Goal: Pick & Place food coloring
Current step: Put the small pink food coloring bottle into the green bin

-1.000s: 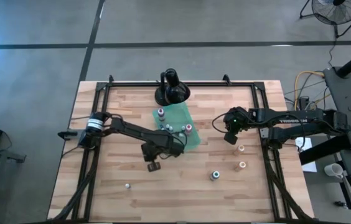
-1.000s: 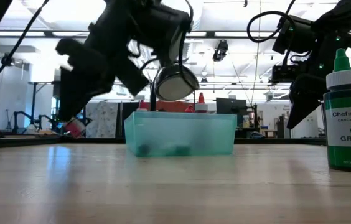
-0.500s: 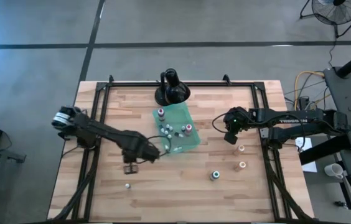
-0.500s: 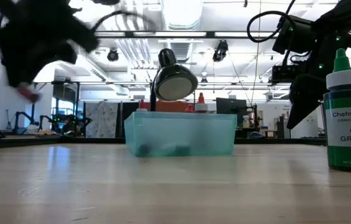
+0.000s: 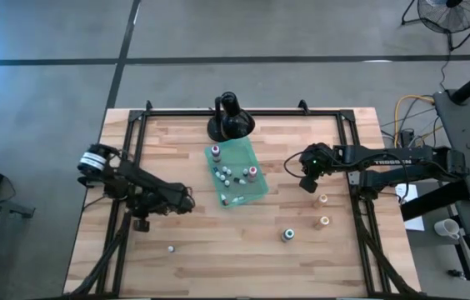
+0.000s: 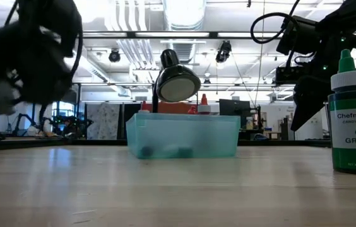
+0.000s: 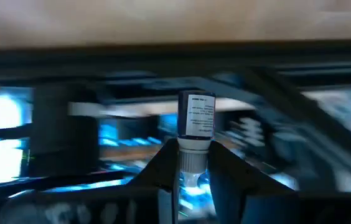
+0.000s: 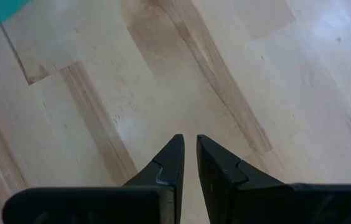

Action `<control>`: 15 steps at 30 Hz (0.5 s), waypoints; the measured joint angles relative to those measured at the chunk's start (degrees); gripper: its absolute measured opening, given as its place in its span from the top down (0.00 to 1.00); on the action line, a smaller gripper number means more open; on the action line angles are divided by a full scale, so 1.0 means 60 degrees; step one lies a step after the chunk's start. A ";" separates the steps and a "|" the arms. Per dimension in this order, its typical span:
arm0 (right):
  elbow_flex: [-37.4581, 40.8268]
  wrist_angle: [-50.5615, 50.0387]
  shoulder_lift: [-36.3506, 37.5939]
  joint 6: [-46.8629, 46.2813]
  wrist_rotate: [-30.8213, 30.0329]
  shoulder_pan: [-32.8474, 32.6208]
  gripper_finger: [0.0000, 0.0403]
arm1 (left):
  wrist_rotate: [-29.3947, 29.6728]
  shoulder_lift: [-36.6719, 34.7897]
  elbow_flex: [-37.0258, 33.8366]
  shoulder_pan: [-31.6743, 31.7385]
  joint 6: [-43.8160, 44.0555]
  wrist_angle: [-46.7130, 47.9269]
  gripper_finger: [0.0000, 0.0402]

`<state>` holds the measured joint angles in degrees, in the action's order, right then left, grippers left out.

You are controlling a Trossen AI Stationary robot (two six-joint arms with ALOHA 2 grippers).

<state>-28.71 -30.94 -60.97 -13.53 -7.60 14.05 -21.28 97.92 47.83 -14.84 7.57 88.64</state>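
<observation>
My left gripper (image 5: 142,223) hangs over the table's left part and is shut on a small food coloring bottle (image 7: 196,116) with a white label. The teal-green tray (image 5: 257,192) sits mid-table with several small bottles standing in it; in the low view the tray (image 6: 184,135) stands in front of the black stand (image 6: 177,82). Loose bottles stand on the wood at the near right: a green one (image 5: 287,236), also in the low view (image 6: 353,116), and two orange ones (image 5: 324,221) (image 5: 322,199). My right gripper (image 5: 308,185) waits shut to the right of the tray, holding nothing. My left gripper pinches the bottle's white cap end (image 7: 191,160) between its two fingertips. The bottle's body sticks out past the fingers, in line with them. The bottle is lifted clear of the table.
A small white thing (image 5: 170,248) lies on the wood near the front left. The black round-based stand (image 5: 230,121) stands behind the tray. Black frame rails (image 5: 127,167) run along the table's sides. Bare wood lies between the tray and the front edge.
My left gripper has drawn back quickly from the tray's near left corner toward the table's left edge, turning as it went and staying shut on the bottle. The right arm has kept still.
</observation>
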 joint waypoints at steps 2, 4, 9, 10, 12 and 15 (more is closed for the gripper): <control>0.0000 0.0000 0.0000 -0.0006 -0.0010 0.0003 0.91 | -0.0911 0.0238 -0.0261 0.0027 0.0012 -0.0160 0.90; 0.0000 -0.0004 0.0001 -0.0006 -0.0006 0.0003 0.91 | -0.1302 0.0474 -0.0391 0.0028 0.0044 -0.0396 0.90; 0.0045 -0.0008 0.0000 -0.0211 -0.0006 0.0003 0.91 | -0.1381 0.0944 -0.0144 0.0072 0.0143 -0.1017 0.90; 0.0066 -0.0003 0.0000 -0.0301 -0.0010 0.0003 0.91 | -0.1440 0.1036 -0.0029 0.0102 0.0191 -0.1122 0.90; 0.0124 -0.0009 0.0001 -0.0463 -0.0006 0.0003 0.91 | -0.1683 0.1204 0.0177 0.0155 0.0365 -0.1343 0.90; 0.0181 -0.0015 0.0001 -0.0505 -0.0003 0.0003 0.91 | -0.1851 0.1519 0.0431 0.0191 0.0650 -0.1492 0.90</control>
<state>-27.62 -31.03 -60.96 -16.56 -7.62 14.06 -32.39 107.04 50.42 -13.69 11.47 79.69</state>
